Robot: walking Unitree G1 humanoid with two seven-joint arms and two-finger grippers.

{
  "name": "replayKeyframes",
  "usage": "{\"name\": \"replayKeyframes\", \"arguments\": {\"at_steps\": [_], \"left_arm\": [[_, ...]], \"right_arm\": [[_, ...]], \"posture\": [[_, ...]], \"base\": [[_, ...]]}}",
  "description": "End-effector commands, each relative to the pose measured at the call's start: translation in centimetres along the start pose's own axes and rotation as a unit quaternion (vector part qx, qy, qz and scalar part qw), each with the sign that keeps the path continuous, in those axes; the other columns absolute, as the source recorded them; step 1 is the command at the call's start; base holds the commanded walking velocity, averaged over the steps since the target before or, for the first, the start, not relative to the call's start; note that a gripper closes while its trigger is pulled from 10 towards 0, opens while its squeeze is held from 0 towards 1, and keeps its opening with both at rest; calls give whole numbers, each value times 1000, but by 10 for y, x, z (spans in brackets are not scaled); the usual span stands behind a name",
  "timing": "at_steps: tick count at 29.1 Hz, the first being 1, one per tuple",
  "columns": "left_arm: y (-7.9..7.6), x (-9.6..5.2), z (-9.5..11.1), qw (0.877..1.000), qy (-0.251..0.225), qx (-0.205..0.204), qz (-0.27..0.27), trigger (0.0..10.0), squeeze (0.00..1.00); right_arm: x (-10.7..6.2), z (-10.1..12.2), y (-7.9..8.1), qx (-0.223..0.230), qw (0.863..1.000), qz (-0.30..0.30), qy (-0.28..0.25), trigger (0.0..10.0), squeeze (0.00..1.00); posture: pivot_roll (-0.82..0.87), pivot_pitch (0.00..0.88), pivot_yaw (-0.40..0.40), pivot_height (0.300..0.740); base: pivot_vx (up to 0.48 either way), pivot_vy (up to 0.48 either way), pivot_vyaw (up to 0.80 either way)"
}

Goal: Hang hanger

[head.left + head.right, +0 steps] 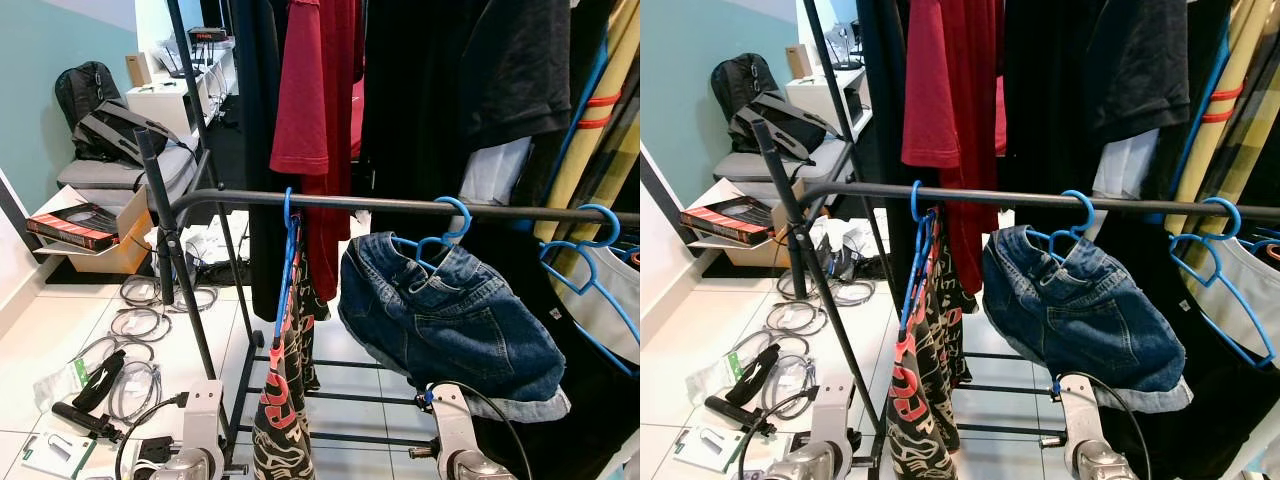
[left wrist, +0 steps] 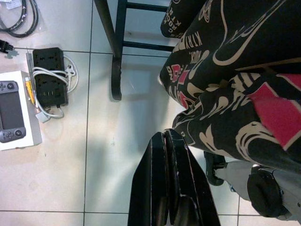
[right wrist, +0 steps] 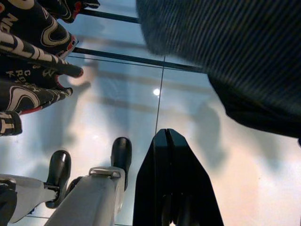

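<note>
1. The blue hanger (image 1: 289,262) carrying a black, red and cream printed garment (image 1: 283,400) hangs by its hook over the lower black rail (image 1: 330,203) of the clothes rack, well above both sets of jaws and towards the left one's side.

2. The left gripper (image 2: 165,141) points down at the white tiled floor (image 2: 113,141), its two black fingers pressed together on nothing; the hem of the printed garment hangs just beside the fingertips, apart from them.

3. The right gripper (image 3: 165,137) also points floorward, its fingers together and empty, with the dark denim of the shorts (image 1: 450,320) above and to one side of the tips.

4. The shorts sit on a second blue hanger (image 1: 440,240) hooked on the same rail, and a third blue hanger (image 1: 590,250) hangs further towards the robot's right.

5. Judged from how things lie, the hanging looks already done, with both arms low and clear of the rail.

6. The hanger seems to be thin, rigid plastic, light in itself, while the soft garment adds swinging weight and would drag it off level if nudged.

7. A sound hold would be on the neck just below the hook, or on a bare shoulder bar, not the slippery cloth.

8. A power strip (image 2: 48,75) and a boxed handheld console (image 2: 16,113) lie on the floor beyond the left jaws.
</note>
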State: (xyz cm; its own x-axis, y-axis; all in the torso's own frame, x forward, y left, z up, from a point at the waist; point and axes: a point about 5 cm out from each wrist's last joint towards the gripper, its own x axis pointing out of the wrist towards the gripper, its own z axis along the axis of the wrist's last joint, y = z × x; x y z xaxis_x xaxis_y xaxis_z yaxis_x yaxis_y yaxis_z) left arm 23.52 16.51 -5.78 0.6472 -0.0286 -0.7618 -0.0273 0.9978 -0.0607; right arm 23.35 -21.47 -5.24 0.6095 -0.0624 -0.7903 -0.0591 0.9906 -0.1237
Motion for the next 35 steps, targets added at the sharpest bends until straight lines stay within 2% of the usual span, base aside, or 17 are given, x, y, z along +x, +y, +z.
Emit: {"name": "replayKeyframes", "arguments": {"at_steps": [1,35], "left_arm": [[5,0,3,1000,0,11,2,10000,0],[2,1,4,1000,-2,17,-8,10000,0]], "right_arm": [[1,2,3,0,1000,5,-2,10000,0],[0,4,0,-8,1000,2,-2,10000,0]], "posture": [[15,2,17,740],[-3,16,10,740]], "base": [[0,0,0],[0,0,0]]}}
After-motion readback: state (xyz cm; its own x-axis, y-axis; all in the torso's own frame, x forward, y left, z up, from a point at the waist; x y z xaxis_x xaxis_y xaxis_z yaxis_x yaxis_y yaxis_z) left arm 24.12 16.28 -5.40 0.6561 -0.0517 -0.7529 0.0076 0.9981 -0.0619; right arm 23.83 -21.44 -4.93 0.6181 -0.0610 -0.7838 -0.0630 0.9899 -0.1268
